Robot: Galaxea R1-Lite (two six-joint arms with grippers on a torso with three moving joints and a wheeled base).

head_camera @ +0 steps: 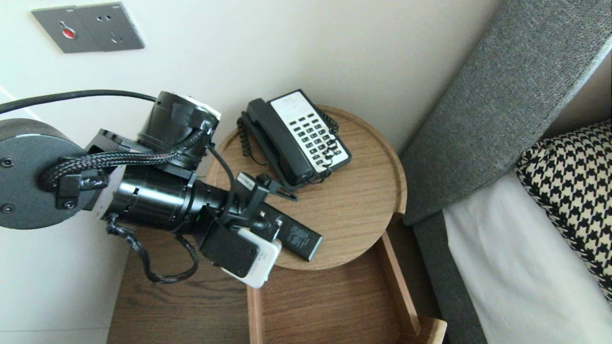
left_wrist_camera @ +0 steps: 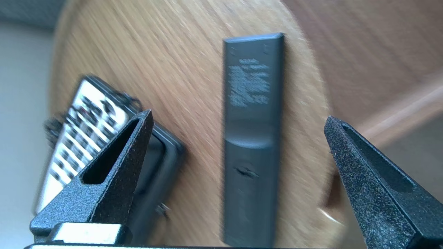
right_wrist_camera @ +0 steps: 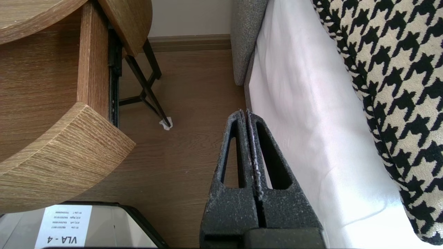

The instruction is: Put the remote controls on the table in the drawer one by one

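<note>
So the left arm (head_camera: 158,196) is reaching in from the left over the round wooden desk (head_camera: 354,205). The left jaws are spread wide apart with nothing clamped in them. They're right over the remote (head_camera: 299,239).

The remote is a slim black one lying flat near the front edge of the desk, on the side closest to the open drawer (head_camera: 334,301) underneath. It's face down: the left wrist view shows the remote (left_wrist_camera: 251,138) with its printed label and battery cover up. From there it runs lengthwise through the gap between the two jaws, one on either side. Neither one looks like it's touching it.

Just behind the remote is a corded phone (head_camera: 306,136), black with a white keypad panel and the handset on its cradle. In the left wrist view the phone (left_wrist_camera: 79,138) sits partly behind one of the jaws, close to the remote but not touching it.

The right jaws are pressed fully together and empty. They're parked low over the wood floor (right_wrist_camera: 183,103), between the desk's drawer and the bed (right_wrist_camera: 311,103).

Other stuff around: a grey headboard (head_camera: 502,95), a black-and-white houndstooth pillow (head_camera: 573,191) on the white sheet, and a grey socket plate (head_camera: 88,27) up on the wall.
</note>
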